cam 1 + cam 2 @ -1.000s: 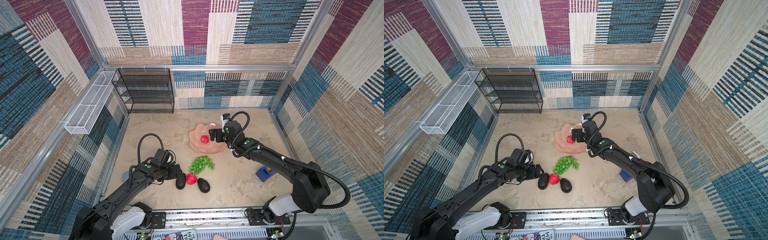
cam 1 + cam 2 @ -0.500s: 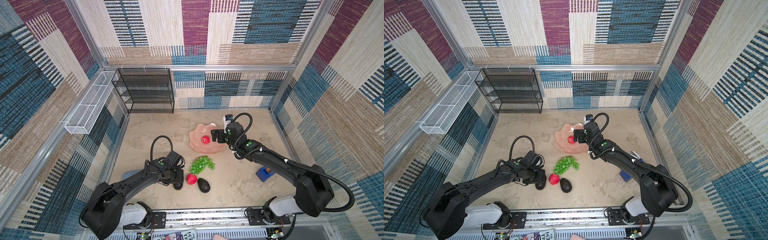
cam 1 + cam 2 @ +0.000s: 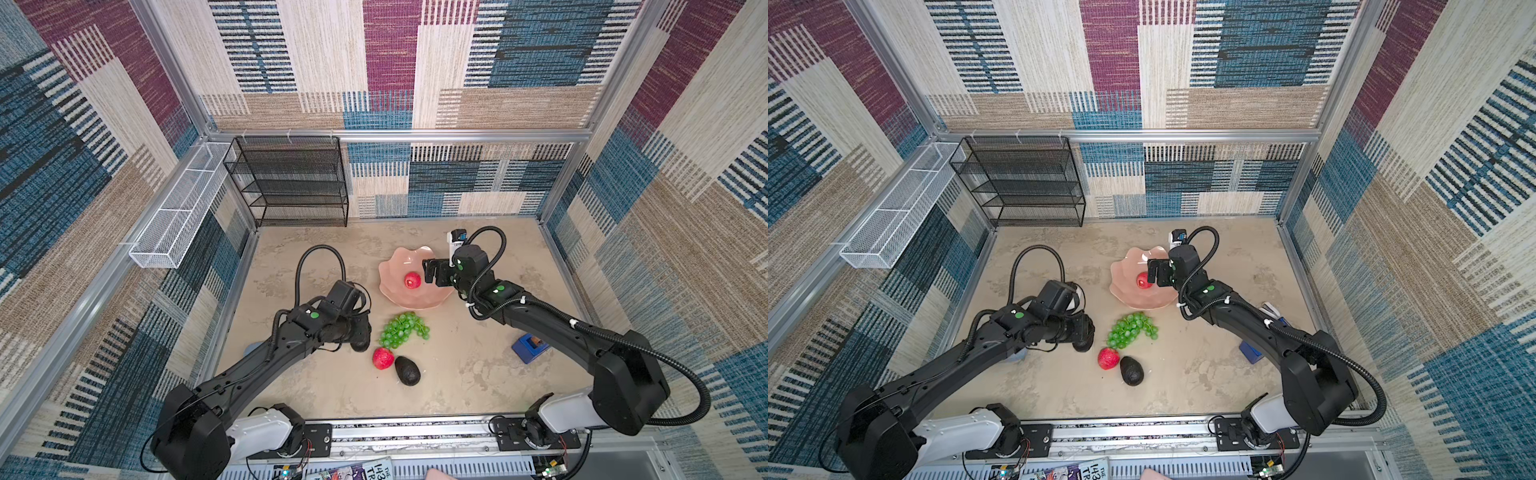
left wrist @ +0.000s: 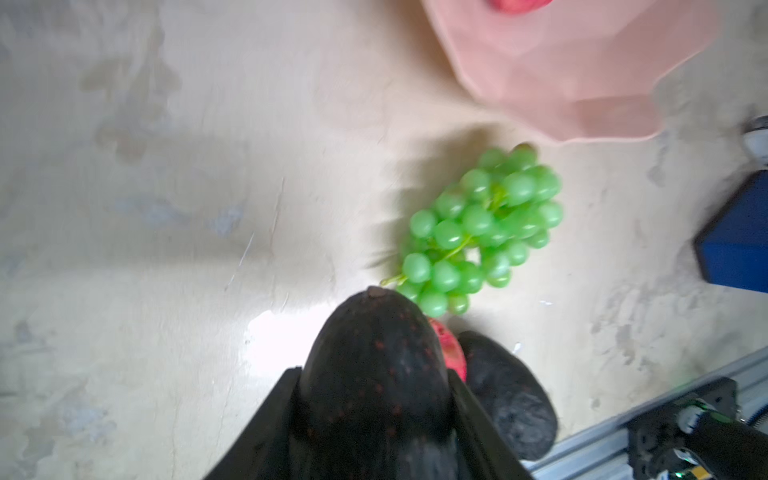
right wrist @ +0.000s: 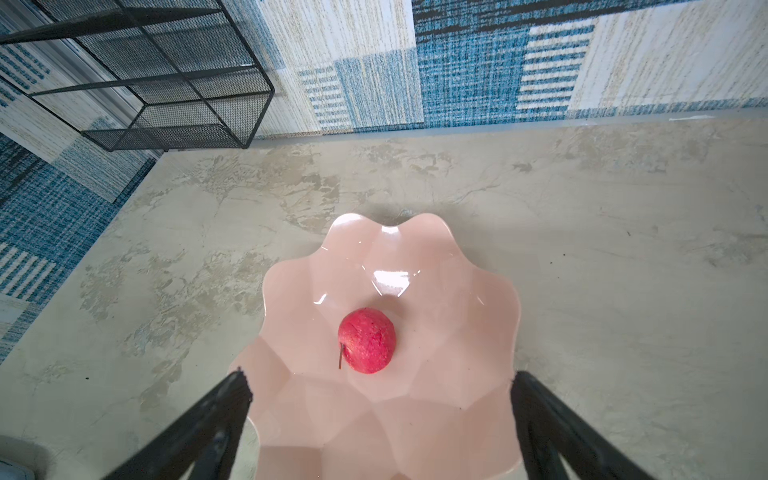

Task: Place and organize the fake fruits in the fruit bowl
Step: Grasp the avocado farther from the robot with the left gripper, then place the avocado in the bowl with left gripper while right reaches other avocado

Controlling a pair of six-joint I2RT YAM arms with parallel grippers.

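1. The fruit bowl [image 3: 417, 301] stands on the table [image 3: 457, 386] and contains 1 apple [image 5: 366, 340] near its centre. The right gripper [image 3: 430, 273] hovers over the bowl's 3 o'clock rim, jaws spread wide, gripping nothing. In both top views the apple lies at the gripper's 9 o'clock, apart from the fingers.
2. The grapes [image 3: 401, 330] lie on the table at the bowl's 6 o'clock.
3. The left gripper [image 4: 372, 382] is clenched on 1 avocado [image 4: 370, 332], at the grapes' 9 o'clock. The other avocado [image 3: 407, 371] lies on the table at the grapes' 6 o'clock.
4. The other apple [image 3: 382, 358] lies just beside that avocado, at its 10 o'clock.
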